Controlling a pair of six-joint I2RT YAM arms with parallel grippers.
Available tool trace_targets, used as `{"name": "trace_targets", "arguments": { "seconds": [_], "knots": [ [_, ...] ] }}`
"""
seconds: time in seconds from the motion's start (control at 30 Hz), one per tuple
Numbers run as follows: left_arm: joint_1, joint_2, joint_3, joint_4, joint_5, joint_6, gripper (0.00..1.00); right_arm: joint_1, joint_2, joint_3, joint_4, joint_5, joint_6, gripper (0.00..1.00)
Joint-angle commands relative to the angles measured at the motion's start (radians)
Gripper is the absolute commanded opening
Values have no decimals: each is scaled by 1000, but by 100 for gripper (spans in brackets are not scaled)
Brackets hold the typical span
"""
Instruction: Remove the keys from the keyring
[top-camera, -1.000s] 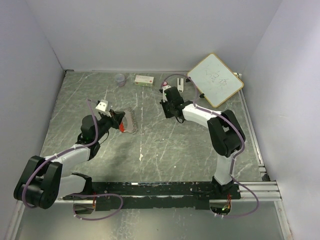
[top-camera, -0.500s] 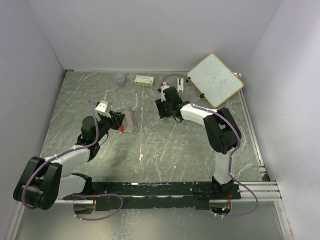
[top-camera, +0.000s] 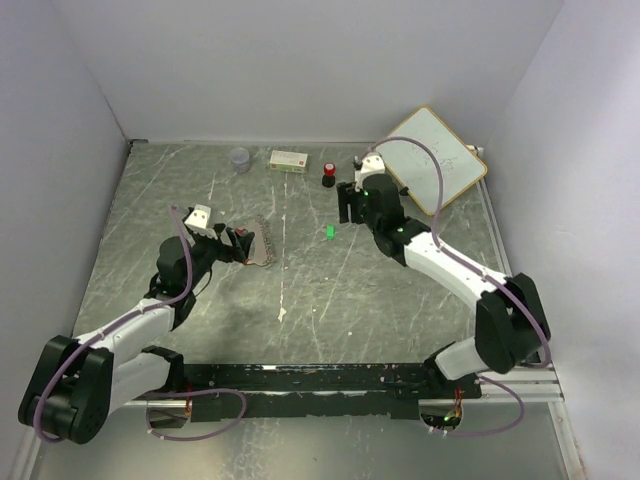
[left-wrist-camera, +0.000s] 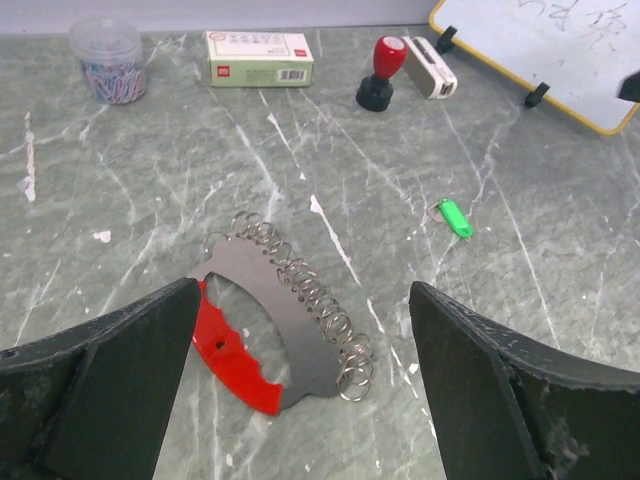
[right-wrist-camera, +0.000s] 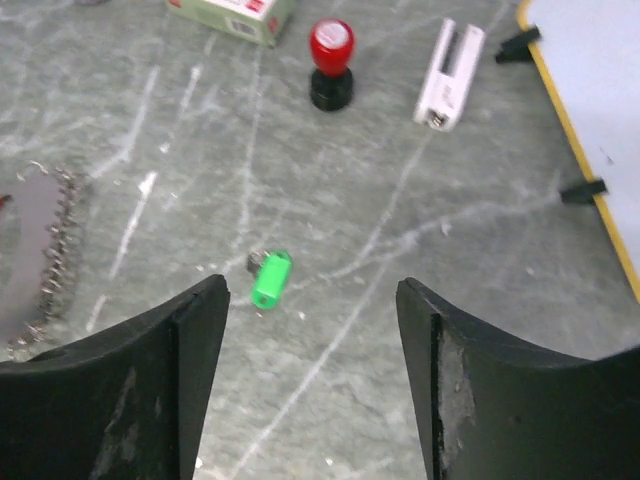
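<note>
Risk first, nearest thing. The red handle forms the near-left edge of the keyring (left-wrist-camera: 305, 290), a grey plate edged with a row of wire loops. I judge it not meant to come off. If you close on the plate or the red handle, the whole bundle drags across the table (left-wrist-camera: 140, 200) and nothing separates. Both pieces lie flat, so a shallow pinch could skid off them, and the loops could snag a fingertip.

Further out, the green key (right-wrist-camera: 270, 278) lies alone on the table, well apart from the keyring, with a small wire loop at one end. It looks done. A low sweep of the right arm could knock it back towards the keyring or out to the red-and-black stamp (right-wrist-camera: 330, 62).

Hands:
- **Left gripper (left-wrist-camera: 302, 300):** jaws spread wide, one to each side of the keyring. It holds nothing, and I can't see any contact.
- **Right gripper (right-wrist-camera: 310, 290):** jaws apart and empty. The green key sits just ahead of its left finger, and I can't tell whether the finger clears it.

Beyond everything are the white box (left-wrist-camera: 258, 58) and the whiteboard (left-wrist-camera: 560, 50), neither involved.
</note>
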Motion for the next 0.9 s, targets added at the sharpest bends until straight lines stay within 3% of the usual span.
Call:
{"name": "trace_targets", "arguments": {
  "seconds": [0.0, 0.07, 0.1, 0.13, 0.7, 0.87],
  "knots": [
    [9, -40, -10, -67, -70, 26, 97, -6, -89, -107, 17, 187, 29, 74],
    [10, -55, -8, -92, -93, 25, 97, -6, -135, -138, 16, 258, 41, 85],
    [10, -60, -7, -99, -100, 25, 97, -6, -156, -153, 16, 287, 49, 98],
    [10, -65, -8, -104, -104, 23, 97, -6, -180, -170, 19, 312, 53, 100],
    [11, -90, -2, -115, -105, 31, 97, -5, -591, -419, 96, 770, 106, 100],
    [11, -94, -4, -122, -111, 35, 97, -5, -665, -468, 122, 830, 111, 100]
  ]
}}
